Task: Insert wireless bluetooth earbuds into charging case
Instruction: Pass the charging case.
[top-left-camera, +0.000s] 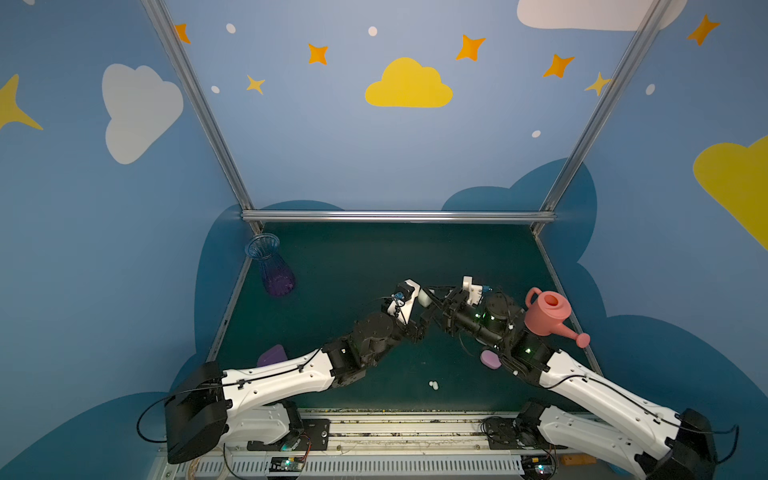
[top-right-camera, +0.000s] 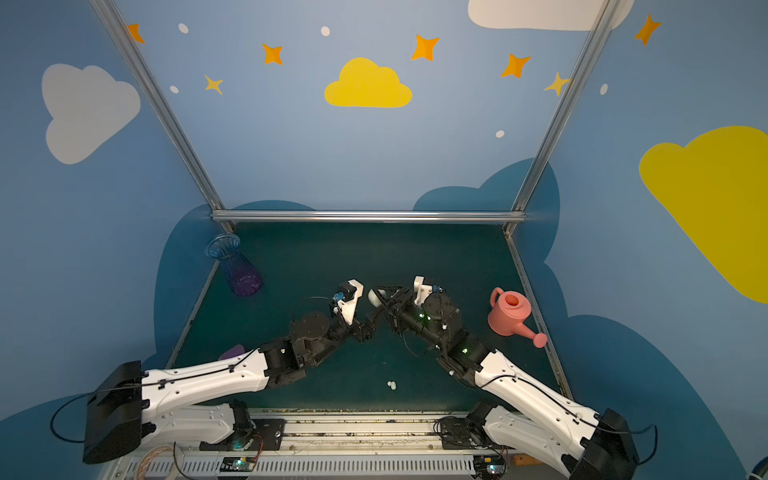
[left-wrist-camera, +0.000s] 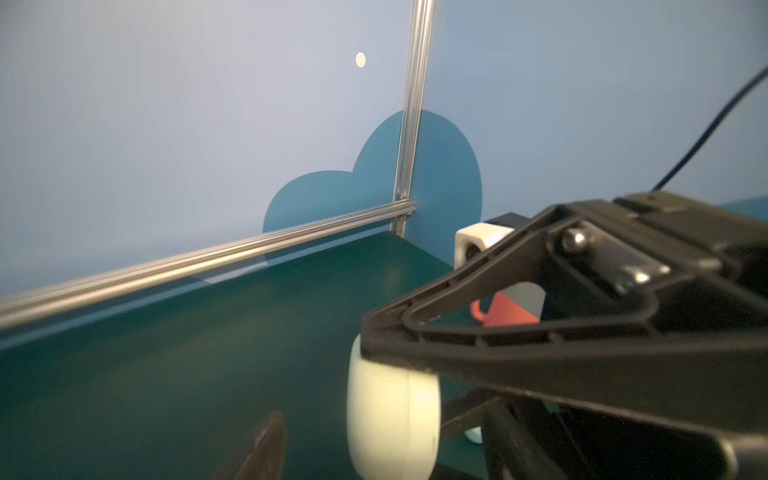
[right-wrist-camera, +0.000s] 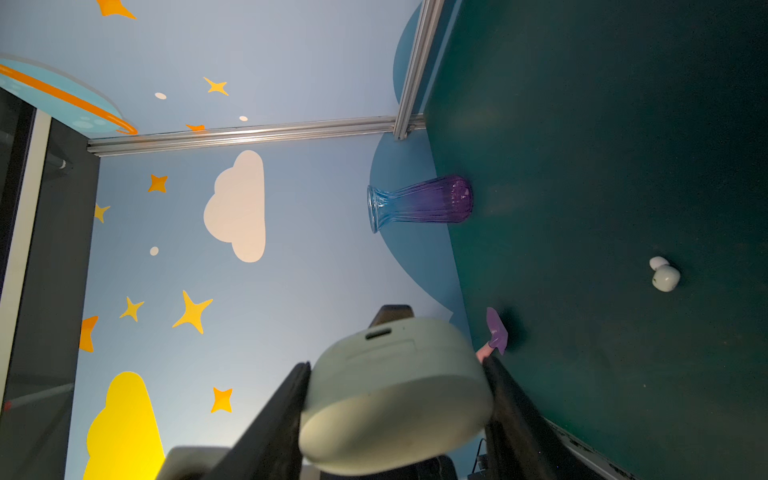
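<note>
Mint-white case (right-wrist-camera: 395, 395) sits clamped in my right hand (right-wrist-camera: 397, 368), raised over the bench (top-left-camera: 353, 270); my left hand (top-left-camera: 420, 326) stands apart just beside it. An earbud (top-left-camera: 433, 385) lies near the bench's front edge.

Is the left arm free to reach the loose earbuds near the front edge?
Probably yes. The earbuds lie on bare mat, nothing over them; the left gripper is open, and the right gripper holds the case.

A robot lab booth (aluminium frame (top-left-camera: 395, 216), cloud-painted walls (top-left-camera: 316, 158)).
</note>
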